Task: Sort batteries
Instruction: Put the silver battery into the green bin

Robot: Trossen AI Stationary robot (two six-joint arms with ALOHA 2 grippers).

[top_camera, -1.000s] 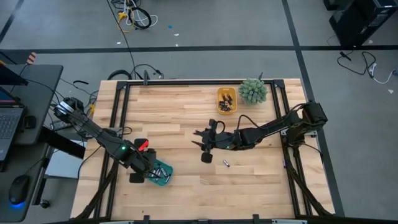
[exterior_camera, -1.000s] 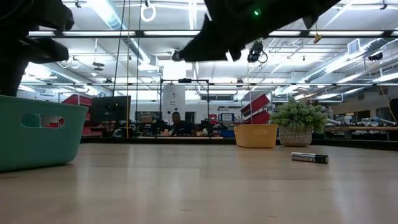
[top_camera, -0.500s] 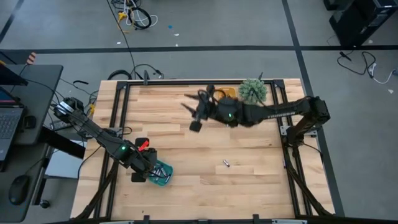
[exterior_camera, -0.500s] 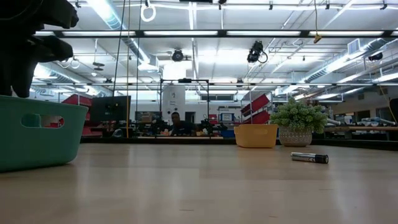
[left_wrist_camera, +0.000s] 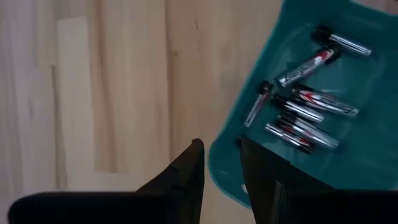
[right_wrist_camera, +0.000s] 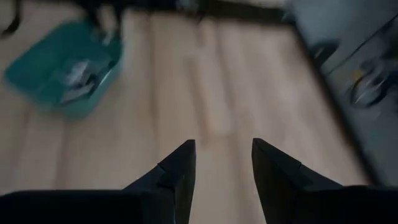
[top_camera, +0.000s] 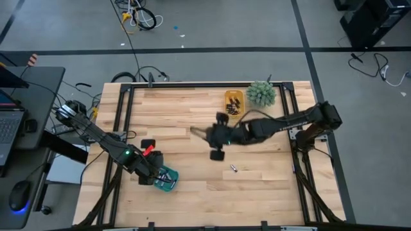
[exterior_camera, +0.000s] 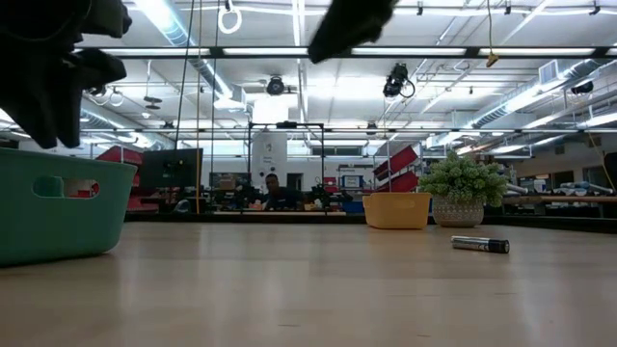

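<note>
A teal tray (top_camera: 167, 180) at the near left holds several silvery and dark batteries (left_wrist_camera: 303, 111). My left gripper (left_wrist_camera: 221, 163) hangs open over that tray's rim, pointing steeply down, with nothing between its fingers. One lone battery (top_camera: 234, 169) lies on its side on the wood right of centre; the low view shows it too (exterior_camera: 479, 245). A yellow tray (top_camera: 234, 103) at the far edge holds more dark batteries. My right gripper (top_camera: 204, 136) hovers high over the table's middle, open and empty (right_wrist_camera: 224, 163).
A small potted plant (top_camera: 261, 94) stands beside the yellow tray at the far right. Black frame rails (top_camera: 122, 122) run along the table's left and right sides. Bare wood lies between the two trays.
My right gripper has risen a little from well above the table's middle, swung toward the far edge and come part of the way back, open throughout. My left gripper has tipped a little over the teal tray without leaving its place. The lone battery has not moved.
</note>
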